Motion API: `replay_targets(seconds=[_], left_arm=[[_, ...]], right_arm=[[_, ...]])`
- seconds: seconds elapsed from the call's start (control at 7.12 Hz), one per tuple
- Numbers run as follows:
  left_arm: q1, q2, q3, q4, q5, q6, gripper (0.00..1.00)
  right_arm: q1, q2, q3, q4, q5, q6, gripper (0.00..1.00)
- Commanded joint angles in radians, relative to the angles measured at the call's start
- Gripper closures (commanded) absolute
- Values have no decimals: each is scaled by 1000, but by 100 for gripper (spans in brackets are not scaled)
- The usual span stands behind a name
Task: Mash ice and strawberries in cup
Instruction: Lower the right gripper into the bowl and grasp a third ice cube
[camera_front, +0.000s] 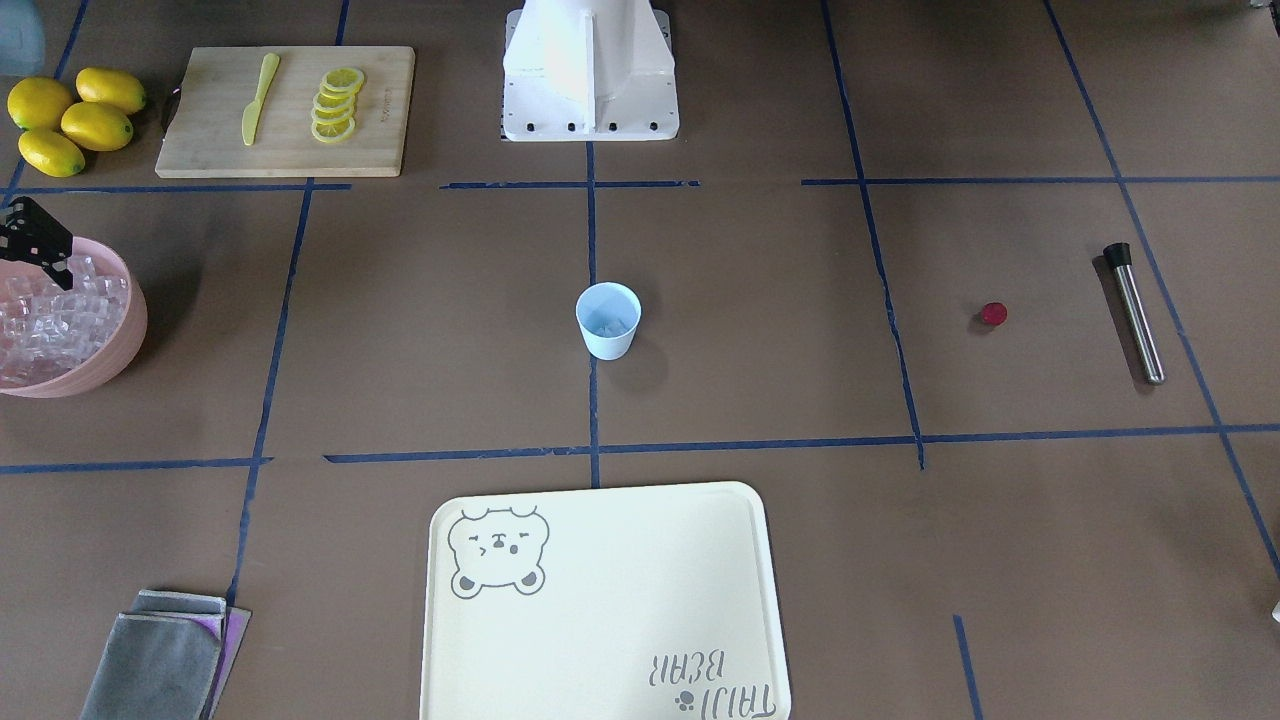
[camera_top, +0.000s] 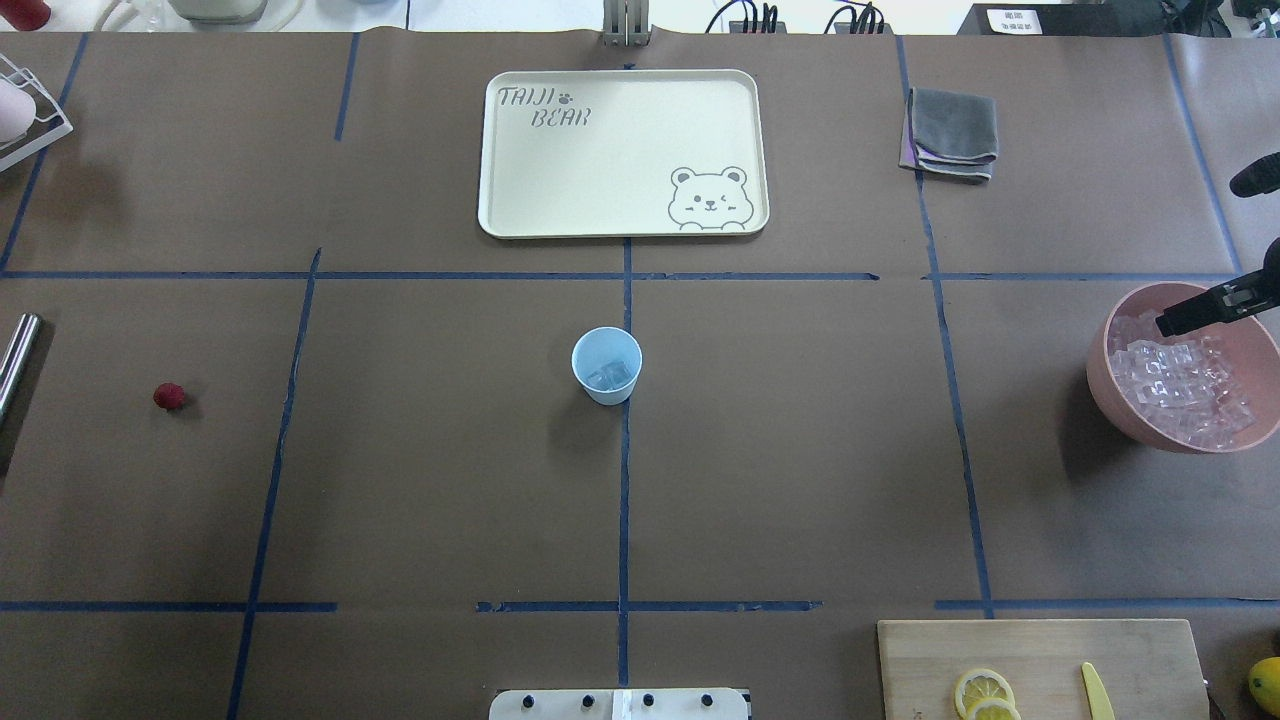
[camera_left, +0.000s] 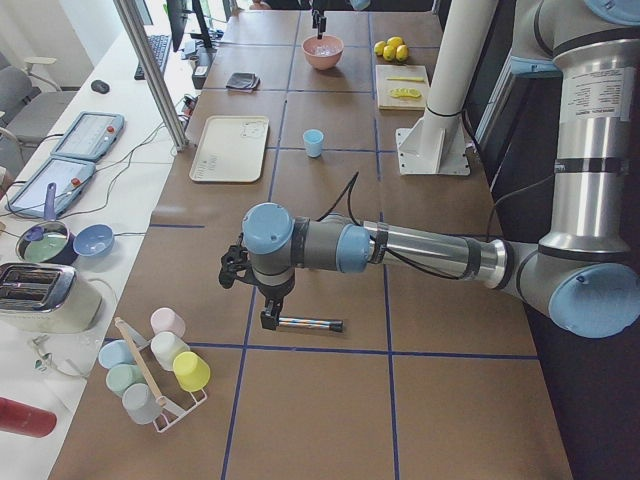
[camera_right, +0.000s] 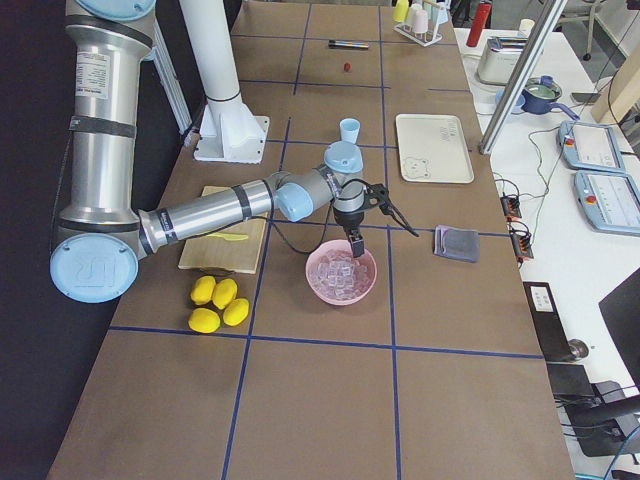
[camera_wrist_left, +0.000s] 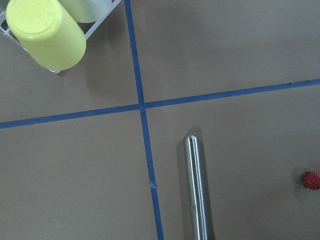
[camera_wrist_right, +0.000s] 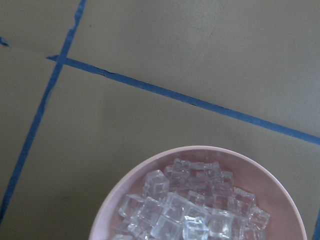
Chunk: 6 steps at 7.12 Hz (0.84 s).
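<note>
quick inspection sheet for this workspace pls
surface: brown table, blue tape grid
job's things: cup upright at centre, some ice inside; strawberry apart on the table; muddler lying flat
clutter: pink bowl of ice, tray, grey cloth, cutting board with lemon slices and knife, lemons, coloured cups
grippers: left gripper over the muddler, right gripper over the bowl; both open
cables: black leads at the table's far edge; one loops beside the left arm
surroundings: side bench with tablets and toaster; no person seen

Matt brown paper covers the table (camera_top: 450, 480). The small pale blue plastic cup (camera_top: 606, 365) looks smooth; clear glassy ice cubes (camera_top: 1185, 388) glisten in the round pink plastic bowl (camera_top: 1108, 415). The slim steel rod (camera_front: 1138, 322) shines; the small red strawberry piece (camera_front: 993, 314) is glossy.
</note>
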Motion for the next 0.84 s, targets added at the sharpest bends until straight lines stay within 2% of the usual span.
replay_targets(seconds=[0.0, 0.14, 0.56, 0.7], left_arm=[[0, 2, 0, 0, 0, 0, 0], [0, 0, 0, 2, 0, -1, 0], [0, 0, 0, 0, 0, -1, 0], [0, -1, 0, 0, 0, -1, 0]], right_arm=[[-18, 4, -66, 4, -9, -42, 1], [-35, 1, -79, 4, -10, -42, 5], [-63, 10, -112, 5, -6, -42, 27], [-63, 41, -146, 4, 3, -40, 28]])
